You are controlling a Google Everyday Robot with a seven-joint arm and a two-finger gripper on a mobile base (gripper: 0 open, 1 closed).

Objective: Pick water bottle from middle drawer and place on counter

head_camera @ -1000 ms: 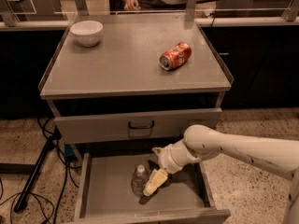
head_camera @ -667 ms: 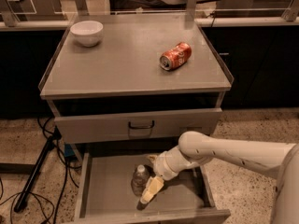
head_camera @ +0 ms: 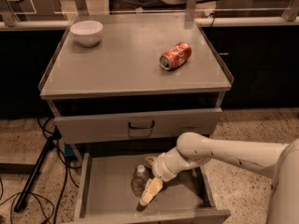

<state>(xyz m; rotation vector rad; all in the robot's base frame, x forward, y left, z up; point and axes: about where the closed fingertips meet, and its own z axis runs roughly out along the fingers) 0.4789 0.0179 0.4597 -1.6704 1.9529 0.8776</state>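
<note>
The water bottle [head_camera: 138, 179], clear with a white cap, stands in the open middle drawer [head_camera: 106, 191] near its centre. My gripper [head_camera: 146, 181] reaches into the drawer from the right, close against the bottle's right side. It is open: one cream finger [head_camera: 151, 191] points down and left in front of the bottle, and the other shows just behind it. The bottle rests on the drawer floor. The grey counter [head_camera: 126, 59] lies above, at the top of the cabinet.
An orange-red soda can [head_camera: 175, 55] lies on its side on the counter at the right. A white bowl [head_camera: 87, 32] sits at the counter's back left. The upper drawer front [head_camera: 140, 125] with a black handle is shut. Cables and a stand leg [head_camera: 32, 171] lie on the floor at left.
My gripper has moved left and lower in the drawer, closer to the bottle. The bottle, can and bowl have not moved.
</note>
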